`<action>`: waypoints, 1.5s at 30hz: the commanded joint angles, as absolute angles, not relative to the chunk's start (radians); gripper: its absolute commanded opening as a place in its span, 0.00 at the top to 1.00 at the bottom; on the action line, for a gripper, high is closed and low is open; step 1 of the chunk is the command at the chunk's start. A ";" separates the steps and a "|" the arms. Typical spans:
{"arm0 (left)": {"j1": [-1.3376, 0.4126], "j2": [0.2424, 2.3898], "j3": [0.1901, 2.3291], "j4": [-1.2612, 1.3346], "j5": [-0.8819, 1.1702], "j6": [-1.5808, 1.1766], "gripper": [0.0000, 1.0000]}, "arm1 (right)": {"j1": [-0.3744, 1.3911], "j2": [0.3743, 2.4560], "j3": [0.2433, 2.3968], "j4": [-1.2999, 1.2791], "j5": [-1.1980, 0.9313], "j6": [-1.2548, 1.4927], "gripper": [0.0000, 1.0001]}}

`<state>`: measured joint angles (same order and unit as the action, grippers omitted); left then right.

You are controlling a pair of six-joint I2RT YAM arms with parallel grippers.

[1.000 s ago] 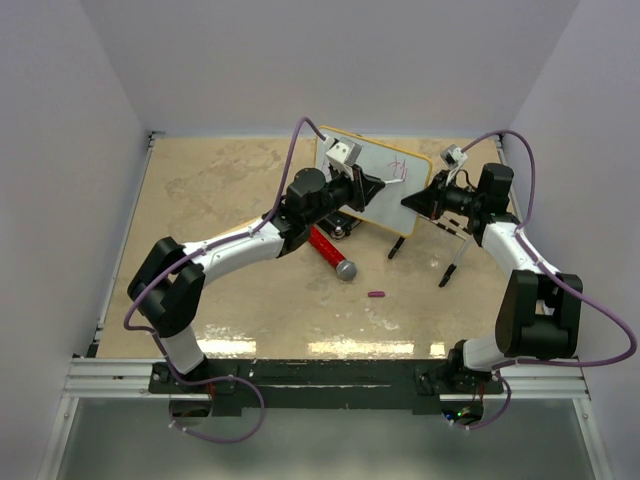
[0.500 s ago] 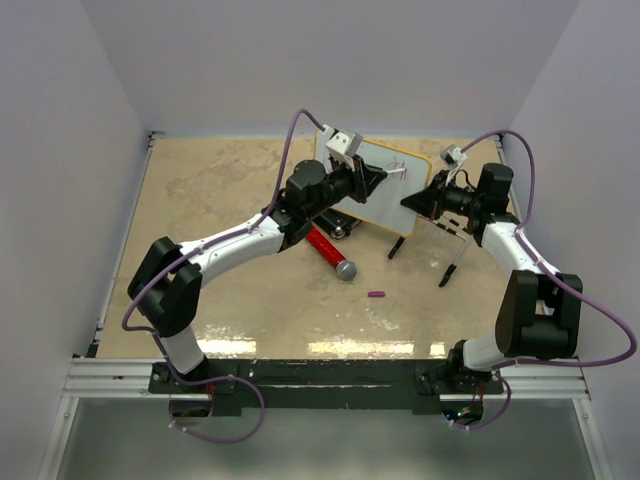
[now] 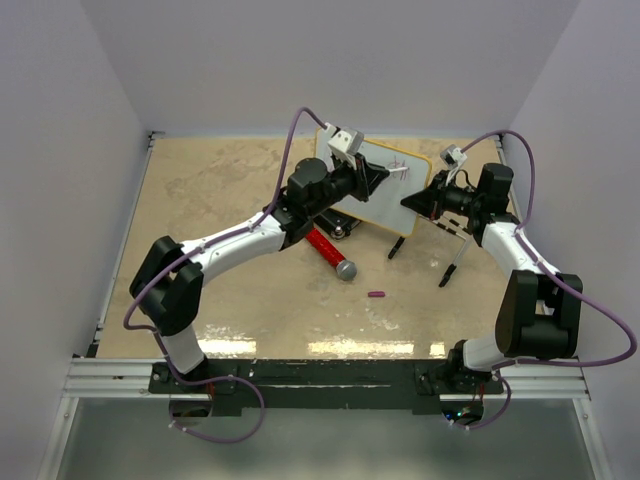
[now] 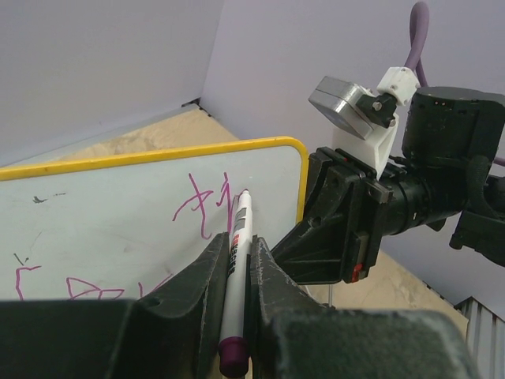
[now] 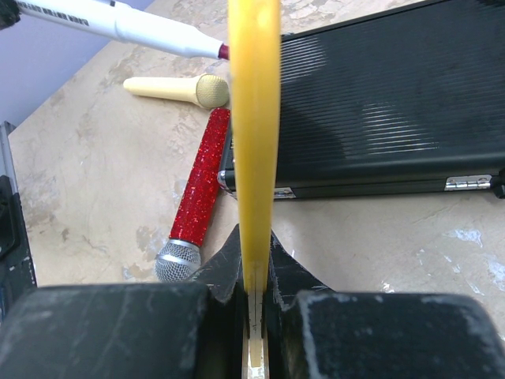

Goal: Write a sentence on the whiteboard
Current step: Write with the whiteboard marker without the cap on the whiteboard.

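Purple strokes of the sentence [image 4: 201, 207] sit on the whiteboard [image 4: 118, 197], which the right jaws clamp by its yellow rim, upright at the tabletop's [image 3: 220, 200] far side. Left jaws grip the marker [image 4: 239, 229], tip at the surface; light pressure and short strokes should keep the board from twisting

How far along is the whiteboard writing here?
Partly done. Already there: a few purple strokes of the sentence on the whiteboard. In hand: the right gripper clamps the board's yellow edge while the left gripper holds the marker tip at the upper strokes. Much white surface is bare, so it looks unfinished.
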<state>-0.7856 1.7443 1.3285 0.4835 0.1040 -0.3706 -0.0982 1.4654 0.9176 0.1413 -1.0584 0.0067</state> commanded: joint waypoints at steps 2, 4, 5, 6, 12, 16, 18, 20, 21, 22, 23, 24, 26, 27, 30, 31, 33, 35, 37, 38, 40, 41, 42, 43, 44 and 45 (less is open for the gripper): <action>-0.781 1.761 1.388 0.502 0.118 -0.356 1.00 | -0.092 1.437 0.939 0.127 -1.045 -0.028 1.00; -0.781 1.763 1.391 0.500 0.124 -0.360 1.00 | -0.092 1.437 0.939 0.127 -1.045 -0.028 1.00; -0.782 1.766 1.391 0.499 0.124 -0.359 1.00 | -0.092 1.437 0.939 0.127 -1.045 -0.028 1.00; -0.782 1.766 1.391 0.499 0.124 -0.359 1.00 | -0.092 1.437 0.939 0.127 -1.045 -0.028 1.00; -0.782 1.767 1.379 0.492 0.126 -0.362 1.00 | -0.092 1.437 0.939 0.127 -1.045 -0.028 1.00; -0.782 1.766 1.365 0.491 0.129 -0.367 1.00 | -0.094 1.437 0.939 0.127 -1.045 -0.028 1.00; -0.781 1.760 1.350 0.488 0.127 -0.370 1.00 | -0.092 1.437 0.939 0.127 -1.046 -0.028 1.00; -0.782 1.755 1.339 0.488 0.127 -0.368 1.00 | -0.092 1.437 0.939 0.127 -1.046 -0.029 1.00; -0.782 1.753 1.329 0.488 0.126 -0.370 1.00 | -0.094 1.437 0.939 0.127 -1.046 -0.028 1.00; -0.781 1.752 1.322 0.489 0.126 -0.371 1.00 | -0.092 1.437 0.939 0.127 -1.046 -0.028 1.00; -0.782 1.749 1.316 0.494 0.126 -0.374 1.00 | -0.092 1.437 0.939 0.127 -1.046 -0.028 1.00; -0.782 1.746 1.306 0.494 0.124 -0.377 1.00 | -0.094 1.437 0.939 0.127 -1.046 -0.029 1.00; -0.782 1.741 1.295 0.497 0.124 -0.379 1.00 | -0.092 1.434 0.939 0.127 -1.046 -0.028 1.00; -0.781 1.741 1.286 0.499 0.123 -0.382 1.00 | -0.092 1.434 0.939 0.127 -1.046 -0.028 1.00; -0.782 1.740 1.276 0.502 0.124 -0.382 1.00 | -0.092 1.436 0.939 0.126 -1.046 -0.028 1.00; -0.782 1.740 1.275 0.502 0.124 -0.382 1.00 | -0.092 1.436 0.939 0.127 -1.045 -0.028 1.00; -0.781 1.740 1.281 0.503 0.121 -0.383 1.00 | -0.092 1.436 0.939 0.127 -1.046 -0.028 1.00; -0.782 1.741 1.292 0.499 0.117 -0.380 1.00 | -0.092 1.436 0.937 0.127 -1.046 -0.028 1.00; -0.781 1.741 1.310 0.494 0.104 -0.374 1.00 | -0.092 1.434 0.937 0.127 -1.046 -0.028 1.00; -0.782 1.741 1.315 0.491 0.103 -0.373 1.00 | -0.092 1.434 0.939 0.127 -1.046 -0.028 1.00; -0.781 1.741 1.333 0.485 0.092 -0.364 1.00 | -0.092 1.433 0.937 0.127 -1.046 -0.029 1.00; -0.781 1.744 1.344 0.485 0.089 -0.362 1.00 | -0.092 1.434 0.937 0.127 -1.046 -0.028 1.00; -0.782 1.744 1.348 0.482 0.087 -0.361 1.00 | -0.092 1.434 0.937 0.127 -1.046 -0.028 1.00; -0.782 1.747 1.354 0.479 0.086 -0.359 1.00 | -0.092 1.434 0.937 0.127 -1.046 -0.029 1.00; -0.782 1.749 1.367 0.479 0.084 -0.356 1.00 | -0.092 1.434 0.939 0.127 -1.046 -0.028 1.00; -0.782 1.752 1.371 0.476 0.086 -0.356 1.00 | -0.092 1.434 0.939 0.127 -1.048 -0.029 1.00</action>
<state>-0.7860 1.7557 1.3037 0.4717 0.1406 -0.3820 -0.1001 1.4654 0.9176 0.1410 -1.0550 0.0078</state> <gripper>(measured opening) 0.165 0.056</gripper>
